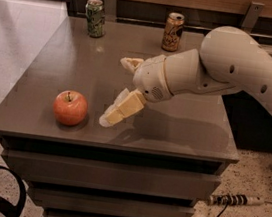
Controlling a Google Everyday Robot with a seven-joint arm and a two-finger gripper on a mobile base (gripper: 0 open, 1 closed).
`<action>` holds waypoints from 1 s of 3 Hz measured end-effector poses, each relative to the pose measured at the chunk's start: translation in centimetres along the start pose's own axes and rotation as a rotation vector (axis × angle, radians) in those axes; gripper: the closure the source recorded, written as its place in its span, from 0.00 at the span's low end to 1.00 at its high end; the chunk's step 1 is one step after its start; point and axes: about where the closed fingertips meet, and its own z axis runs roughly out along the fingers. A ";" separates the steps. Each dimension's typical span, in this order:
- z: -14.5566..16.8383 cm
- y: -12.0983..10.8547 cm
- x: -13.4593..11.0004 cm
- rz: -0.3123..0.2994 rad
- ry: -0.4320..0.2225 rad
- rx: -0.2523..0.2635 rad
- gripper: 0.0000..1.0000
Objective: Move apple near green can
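Note:
The red-orange apple [70, 107] sits on the grey table [173, 131] near its front left corner. The green and white can [95, 18] stands upright at the table's far left edge, far from the apple. My gripper [114, 91] hangs low over the table just right of the apple, open and empty, its lower finger [120, 109] a short gap from the apple and its upper finger [130, 63] further back. My arm reaches in from the right.
A gold-tan can [172, 32] stands upright at the back middle of the table. A wooden wall with metal brackets runs behind the table. Drawers front the table below. A cable and power strip [234, 200] lie on the floor at the right.

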 end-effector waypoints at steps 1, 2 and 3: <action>2.2 0.1 0.4 0.008 -0.035 -0.015 0.00; 4.1 0.2 0.5 0.010 -0.071 -0.038 0.00; 5.8 0.5 0.4 0.009 -0.098 -0.070 0.00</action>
